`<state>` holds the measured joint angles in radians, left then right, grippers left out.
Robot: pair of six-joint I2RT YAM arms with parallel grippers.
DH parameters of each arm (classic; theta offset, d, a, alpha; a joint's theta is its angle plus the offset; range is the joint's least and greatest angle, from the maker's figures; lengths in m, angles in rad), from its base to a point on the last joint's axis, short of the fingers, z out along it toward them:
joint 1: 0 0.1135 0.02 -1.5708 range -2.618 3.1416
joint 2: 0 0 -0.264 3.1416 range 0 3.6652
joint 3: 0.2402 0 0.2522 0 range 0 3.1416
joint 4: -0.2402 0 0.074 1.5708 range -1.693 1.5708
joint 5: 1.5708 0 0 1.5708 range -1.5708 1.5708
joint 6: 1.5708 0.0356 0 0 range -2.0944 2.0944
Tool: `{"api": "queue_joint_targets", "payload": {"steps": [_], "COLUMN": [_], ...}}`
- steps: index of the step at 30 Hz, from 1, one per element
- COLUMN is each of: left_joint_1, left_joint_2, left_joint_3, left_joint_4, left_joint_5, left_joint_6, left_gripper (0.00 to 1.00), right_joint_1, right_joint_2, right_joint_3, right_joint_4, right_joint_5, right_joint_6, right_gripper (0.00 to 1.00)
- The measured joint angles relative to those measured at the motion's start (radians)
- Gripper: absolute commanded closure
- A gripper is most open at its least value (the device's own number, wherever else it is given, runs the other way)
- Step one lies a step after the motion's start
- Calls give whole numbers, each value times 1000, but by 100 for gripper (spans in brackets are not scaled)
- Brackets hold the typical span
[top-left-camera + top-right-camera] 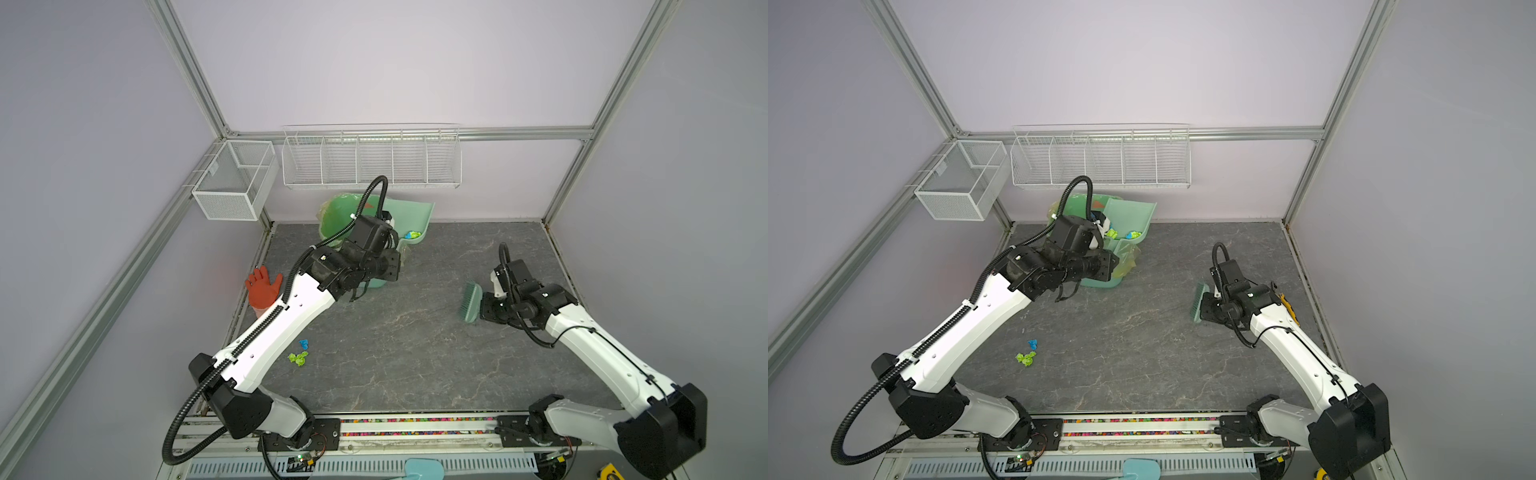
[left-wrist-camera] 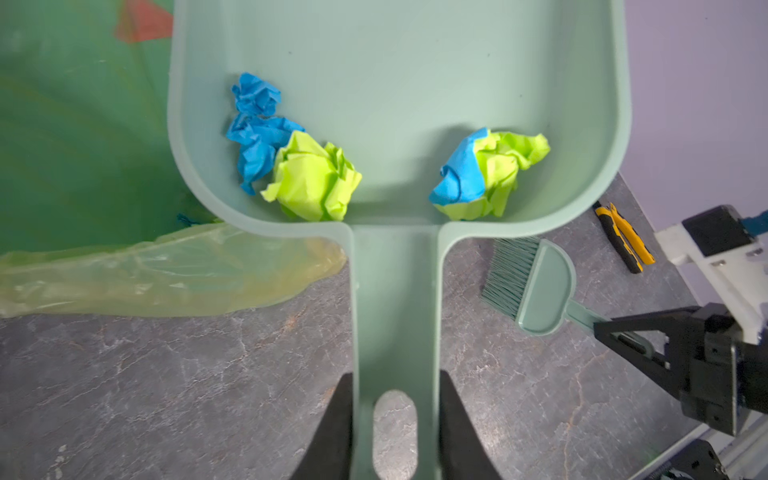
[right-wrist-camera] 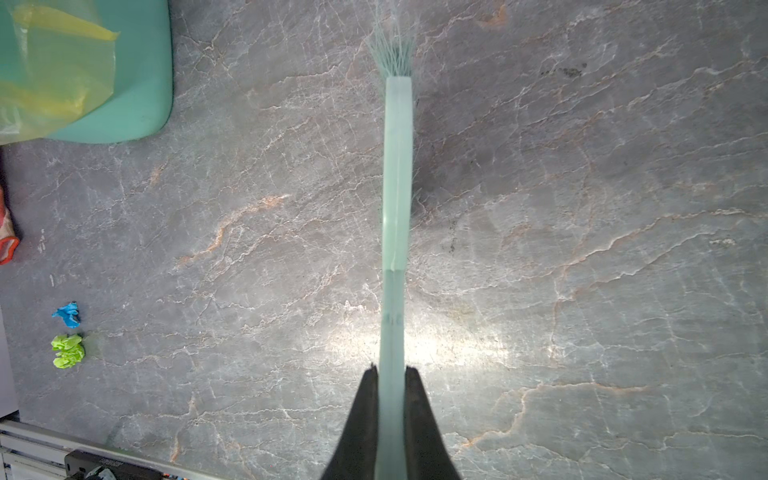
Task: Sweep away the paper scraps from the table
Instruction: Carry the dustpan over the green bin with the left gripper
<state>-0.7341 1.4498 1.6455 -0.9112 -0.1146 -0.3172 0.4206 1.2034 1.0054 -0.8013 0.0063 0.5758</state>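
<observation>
Left jaws clamping dustpan (image 2: 395, 291) handle, right jaws pinching brush (image 3: 397, 166), veined grey table (image 1: 415, 353), lilac walls (image 1: 374, 62).

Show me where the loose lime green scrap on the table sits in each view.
Top view: lime green scrap lower left of centre.
Top view: same place.
Left wrist: not in it.
Right wrist: in view, away from the brush.
Shared landmark: blue scrap beside it.

Matt plastic, creased paper, stone-look table (image 1: 415, 353)
The dustpan (image 2: 395, 62) is smooth matt plastic; paper scraps (image 2: 316, 183) in it are crumpled and dull. Beside the dustpan lies a thin glossy film liner (image 2: 166, 274); the brush (image 2: 540, 286) is the same plastic.
</observation>
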Motion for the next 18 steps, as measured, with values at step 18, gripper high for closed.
{"api": "queue_joint_targets", "payload": {"steps": [18], "left_joint_1": [193], "left_joint_2": [-47], "left_joint_3": [2], "left_joint_4": [-2], "left_joint_5": [123], "left_joint_6": [-8], "left_gripper": [100], "right_joint_1": [0], "right_joint_2": [-35], "right_joint_3": [-35], "right_joint_4": [21], "right_joint_5": [-27], "right_joint_6": [23], "right_gripper": [93]}}
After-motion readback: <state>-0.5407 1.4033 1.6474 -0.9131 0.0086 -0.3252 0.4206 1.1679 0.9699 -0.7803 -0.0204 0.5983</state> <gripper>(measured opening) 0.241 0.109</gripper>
